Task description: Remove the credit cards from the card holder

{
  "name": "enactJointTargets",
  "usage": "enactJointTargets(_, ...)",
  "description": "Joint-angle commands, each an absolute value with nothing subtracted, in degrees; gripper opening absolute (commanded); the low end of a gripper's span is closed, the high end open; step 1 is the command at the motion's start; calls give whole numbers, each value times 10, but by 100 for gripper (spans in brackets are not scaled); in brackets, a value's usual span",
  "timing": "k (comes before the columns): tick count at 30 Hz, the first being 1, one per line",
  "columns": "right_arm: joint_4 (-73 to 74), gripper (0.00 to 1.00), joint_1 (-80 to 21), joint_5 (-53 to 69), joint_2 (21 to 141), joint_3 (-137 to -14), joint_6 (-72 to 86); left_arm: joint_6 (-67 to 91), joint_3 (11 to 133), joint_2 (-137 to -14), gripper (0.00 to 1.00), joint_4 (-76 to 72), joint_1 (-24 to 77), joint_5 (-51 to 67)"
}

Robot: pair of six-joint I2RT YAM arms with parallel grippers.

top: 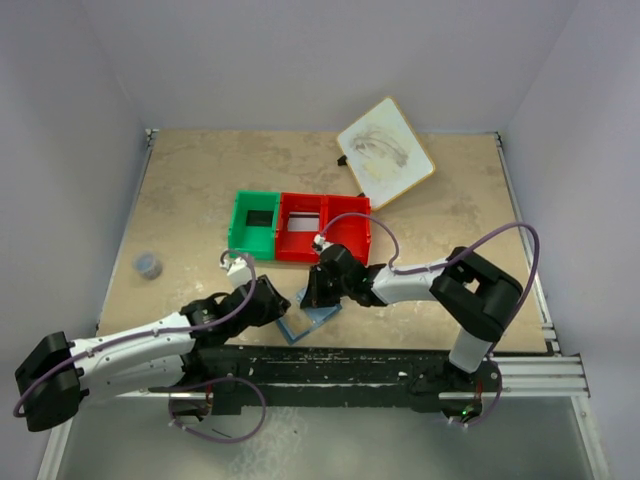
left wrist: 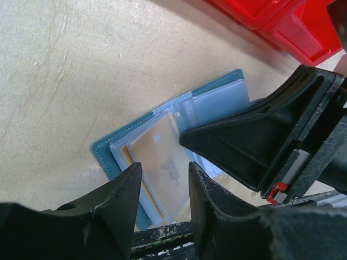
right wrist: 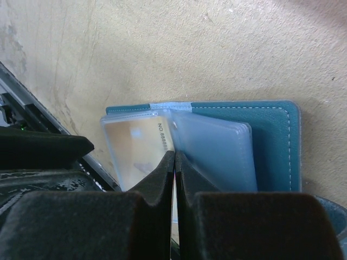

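Note:
The card holder point(top: 312, 322) lies open near the table's front edge, teal blue outside with pale clear sleeves inside point(right wrist: 217, 151). A tan-orange credit card point(left wrist: 160, 160) sits in the left sleeve point(right wrist: 135, 146). My right gripper point(right wrist: 174, 161) is shut, its tips pressed on the holder's middle seam between the sleeves. My left gripper point(left wrist: 162, 181) is open just off the holder's near edge, with the tan card showing past the gap and nothing between the fingers. A pale card point(top: 301, 224) lies in a red bin and a dark flat card point(top: 259, 216) in the green bin.
Behind the holder stand a green bin point(top: 240, 232) and red bins point(top: 350, 236) side by side. A white wood-rimmed board point(top: 385, 152) lies at the back right. At the left lies a small grey-blue object point(top: 148, 265). The black base rail point(top: 340, 365) runs right in front of the holder's near edge.

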State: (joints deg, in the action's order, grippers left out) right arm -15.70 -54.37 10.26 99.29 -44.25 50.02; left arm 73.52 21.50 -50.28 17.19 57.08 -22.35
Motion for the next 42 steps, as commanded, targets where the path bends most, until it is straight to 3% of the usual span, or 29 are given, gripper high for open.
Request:
enactJointTargets(1, -94, 4, -547, 71, 1024, -408, 502, 772, 199, -506, 40, 135, 573, -208)
enactJointTargets(12, -93, 4, -547, 71, 1027, -408, 502, 784, 182, -518, 43, 79, 573, -209)
enactJointTargets(26, -93, 4, -547, 72, 1027, -405, 504, 804, 206, -507, 43, 170, 573, -241)
enactJointTargets(42, -86, 4, -547, 68, 1026, -412, 503, 801, 191, -525, 43, 113, 573, -227)
